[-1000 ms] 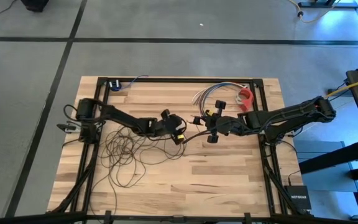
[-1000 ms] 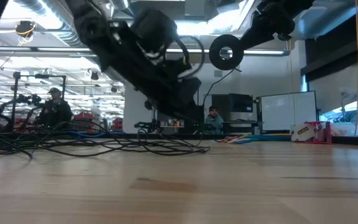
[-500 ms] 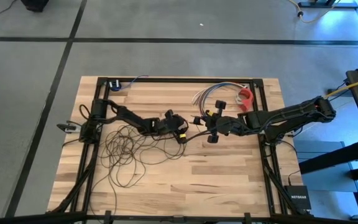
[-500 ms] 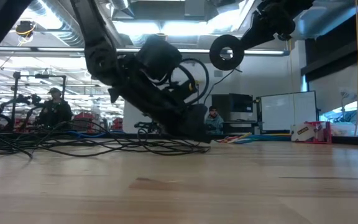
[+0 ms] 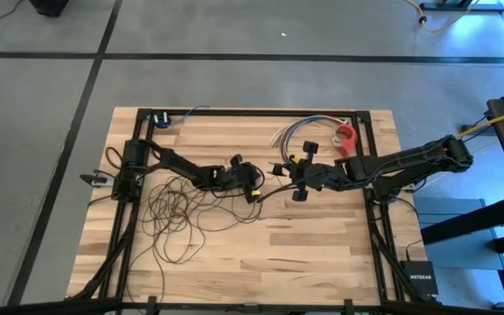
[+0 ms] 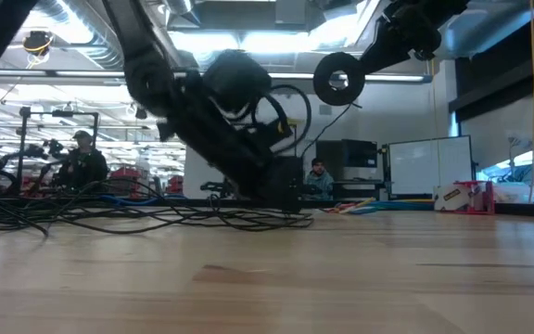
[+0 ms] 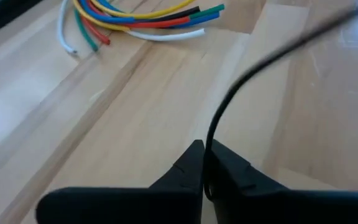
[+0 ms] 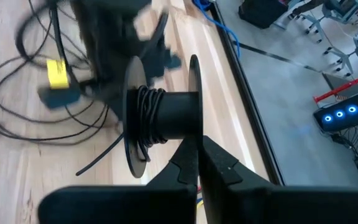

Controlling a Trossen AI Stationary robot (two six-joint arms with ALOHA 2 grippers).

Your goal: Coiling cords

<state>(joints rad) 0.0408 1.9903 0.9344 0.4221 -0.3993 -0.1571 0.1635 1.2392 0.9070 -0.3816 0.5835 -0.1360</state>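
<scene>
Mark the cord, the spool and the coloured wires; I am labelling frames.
cord (image 7: 225, 106): left wrist view, on its bend above the fingers.
spool (image 8: 173, 115): right wrist view, on its core.
coloured wires (image 7: 143, 14): left wrist view, mid-bundle.

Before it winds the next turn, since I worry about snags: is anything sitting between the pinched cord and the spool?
Nothing visible does. The left gripper is shut on the cord, which runs over bare table toward the spool held by the right gripper. The multicoloured wires lie off to the side.
</scene>
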